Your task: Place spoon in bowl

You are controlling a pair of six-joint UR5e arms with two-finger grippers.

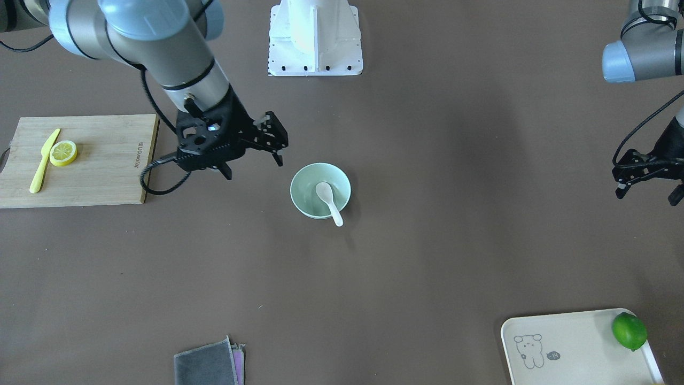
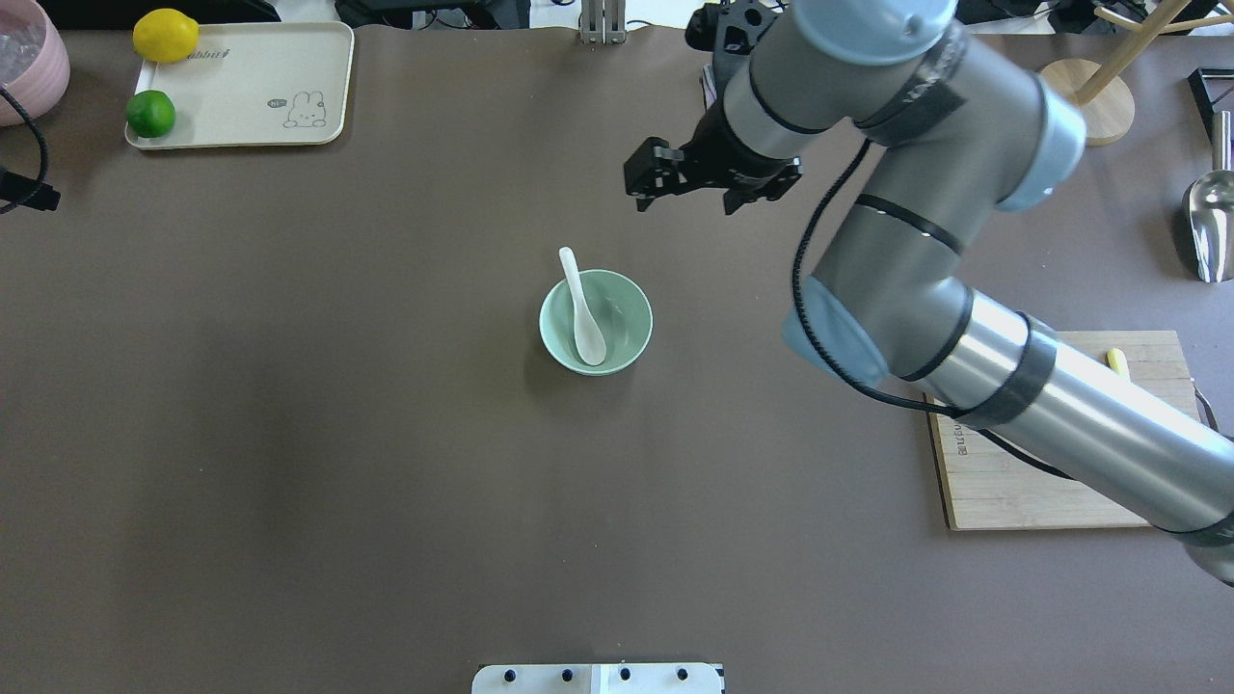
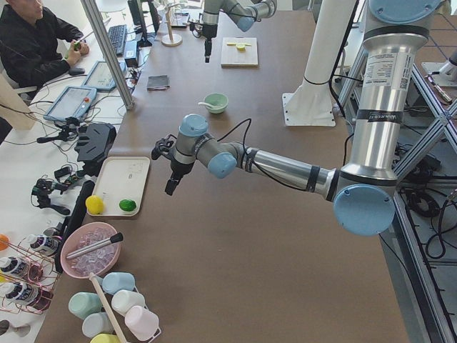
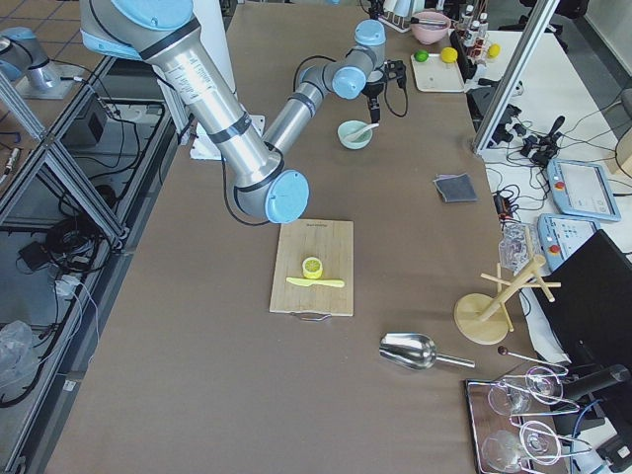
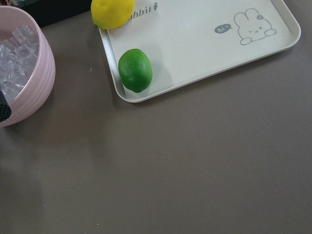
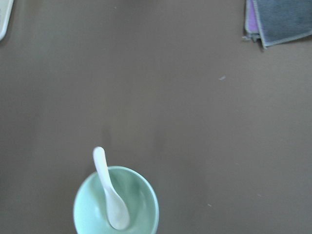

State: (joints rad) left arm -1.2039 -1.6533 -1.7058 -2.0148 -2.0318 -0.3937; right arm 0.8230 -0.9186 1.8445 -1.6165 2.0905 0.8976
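Note:
The white spoon (image 1: pixel 327 200) lies in the mint-green bowl (image 1: pixel 300 187) at the table's middle, scoop down inside and handle leaning out over the rim. Both also show in the overhead view, spoon (image 2: pixel 582 310) and bowl (image 2: pixel 632 318), and in the right wrist view, spoon (image 6: pixel 111 197) and bowl (image 6: pixel 144 202). My right gripper (image 1: pixel 254 167) is open and empty, raised beside and apart from the bowl; it also shows from overhead (image 2: pixel 686 203). My left gripper (image 1: pixel 647 194) is open and empty, far off at the table's side near the tray.
A wooden cutting board (image 1: pixel 101 171) holds a lemon slice (image 1: pixel 63 153) and a yellow-green knife (image 1: pixel 44 160). A cream tray (image 1: pixel 572 347) holds a lime (image 1: pixel 629 331). A grey cloth (image 1: pixel 207 367) lies at the front edge. A pink bowl of ice (image 5: pixel 22 78) stands by the tray.

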